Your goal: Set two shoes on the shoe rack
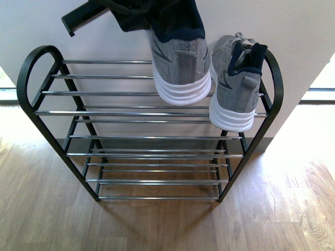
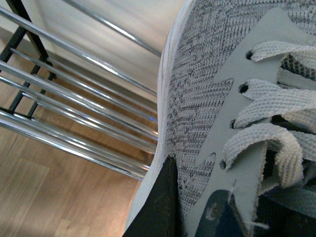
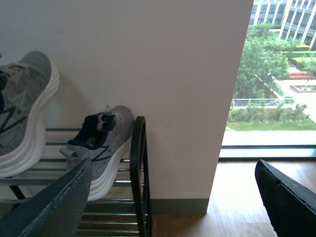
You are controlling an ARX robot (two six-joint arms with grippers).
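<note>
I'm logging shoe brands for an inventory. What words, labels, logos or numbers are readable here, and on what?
None can be read.
The held sneaker shows only plain grey knit, a blank heel tab and a white sole.
The sneaker on the rack is just as unmarked.
The shoe rack and the wall bear no lettering.

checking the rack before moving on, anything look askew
The sneaker at the right end of the shoe rack's top tier sits tilted, toe up toward the wall, heel overhanging the front bar. The second sneaker hangs above the tier, not yet set down.
</note>
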